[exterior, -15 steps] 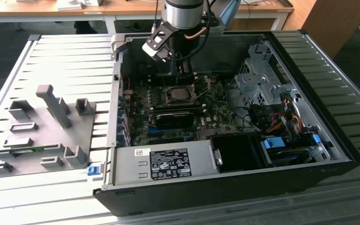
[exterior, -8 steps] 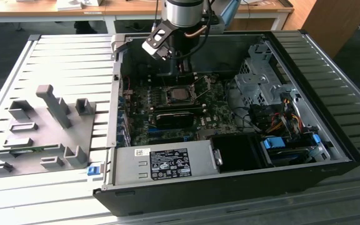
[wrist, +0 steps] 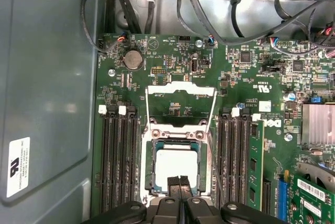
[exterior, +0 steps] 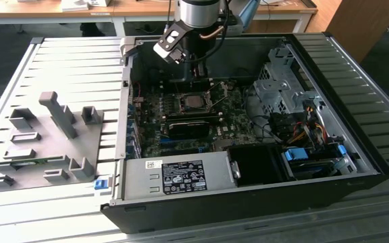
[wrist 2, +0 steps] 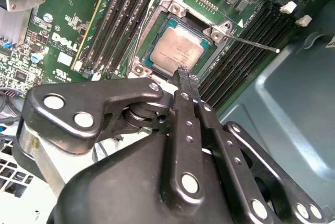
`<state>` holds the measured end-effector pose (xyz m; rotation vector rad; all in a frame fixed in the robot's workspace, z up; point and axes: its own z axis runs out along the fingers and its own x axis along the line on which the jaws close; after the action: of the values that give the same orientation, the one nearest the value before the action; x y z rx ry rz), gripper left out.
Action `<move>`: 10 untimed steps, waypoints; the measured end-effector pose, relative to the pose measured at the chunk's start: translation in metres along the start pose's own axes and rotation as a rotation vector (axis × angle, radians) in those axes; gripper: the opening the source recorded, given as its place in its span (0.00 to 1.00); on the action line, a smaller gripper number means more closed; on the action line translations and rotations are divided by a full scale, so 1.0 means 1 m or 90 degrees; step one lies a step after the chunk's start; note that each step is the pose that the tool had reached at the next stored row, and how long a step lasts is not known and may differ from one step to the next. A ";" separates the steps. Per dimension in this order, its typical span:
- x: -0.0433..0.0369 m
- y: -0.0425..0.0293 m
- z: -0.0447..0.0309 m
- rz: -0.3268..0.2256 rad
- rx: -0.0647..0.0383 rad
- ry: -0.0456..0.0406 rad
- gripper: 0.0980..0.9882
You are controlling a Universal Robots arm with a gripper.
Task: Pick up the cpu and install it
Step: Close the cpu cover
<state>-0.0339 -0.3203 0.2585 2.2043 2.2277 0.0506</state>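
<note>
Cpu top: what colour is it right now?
Silvery-grey metal. The cpu shows best in the second wrist view.

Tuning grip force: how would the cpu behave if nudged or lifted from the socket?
The cpu looks like a thin, flat metal-topped plate, so it is probably stiff and light. Its smooth top may be slippery. It lies flat inside the socket frame, so a sideways push likely won't slide it; it shouldn't roll or tip.
</note>
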 end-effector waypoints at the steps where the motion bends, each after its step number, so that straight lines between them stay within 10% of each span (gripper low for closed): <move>1: 0.0000 0.0000 -0.0002 0.000 0.000 -0.0001 0.01; 10: 0.0000 0.0001 -0.0024 0.000 0.000 -0.0002 0.01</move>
<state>-0.0339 -0.3203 0.2609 2.2043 2.2276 0.0502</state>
